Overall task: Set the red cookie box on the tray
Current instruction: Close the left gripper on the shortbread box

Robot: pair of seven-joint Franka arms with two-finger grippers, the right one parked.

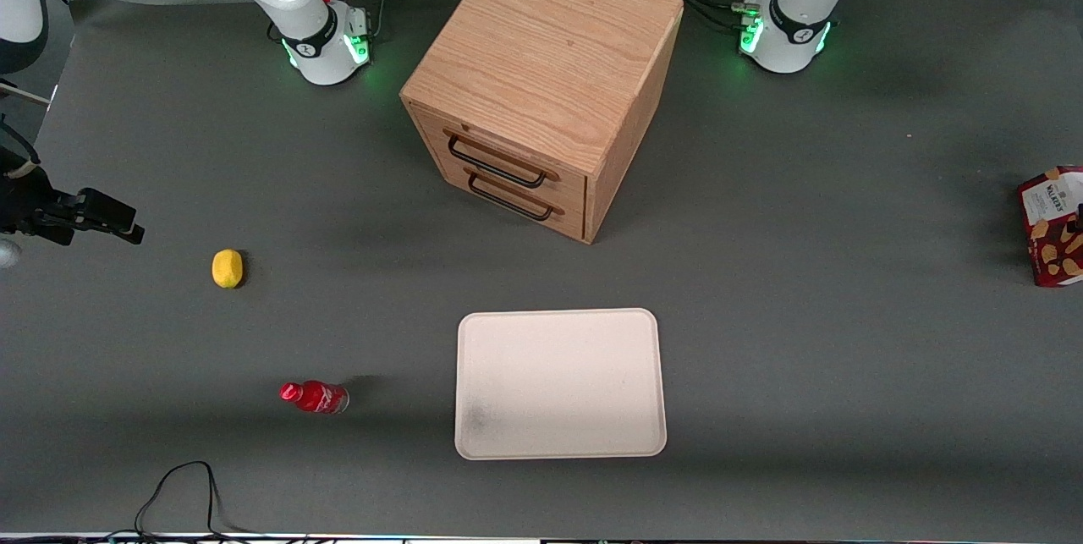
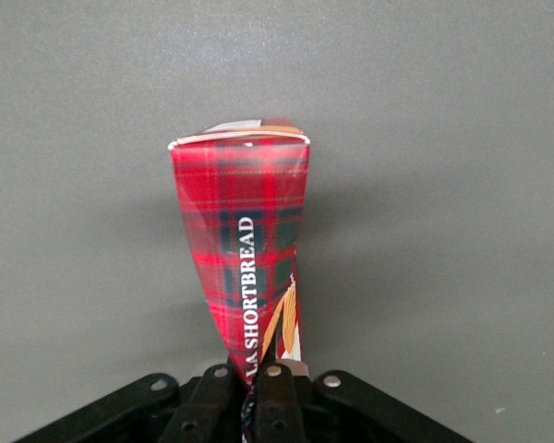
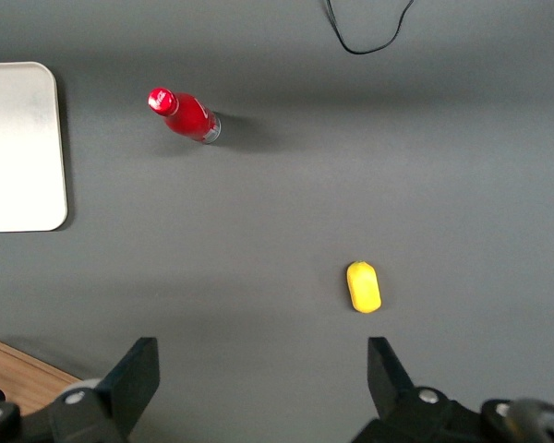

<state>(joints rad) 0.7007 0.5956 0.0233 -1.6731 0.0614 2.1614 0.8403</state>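
Note:
The red cookie box [image 1: 1052,225], dark red with a white label patch and biscuit pictures, is at the working arm's end of the table, cut off by the edge of the front view. In the left wrist view its tartan narrow side [image 2: 245,249] stands out over the grey table. My gripper [image 2: 257,388] is shut on the box's end, with one finger [image 2: 282,401] pressed on each face. In the front view the gripper is almost wholly out of frame. The cream-white tray [image 1: 558,375] lies flat and bare near the front camera, well away from the box; its corner also shows in the right wrist view [image 3: 18,148].
A wooden two-drawer cabinet [image 1: 541,87] stands at mid-table, farther from the front camera than the tray. A small red bottle [image 1: 314,397] lies beside the tray toward the parked arm's end. A yellow fruit [image 1: 227,267] sits farther on. A black cable [image 1: 182,485] loops at the table's front edge.

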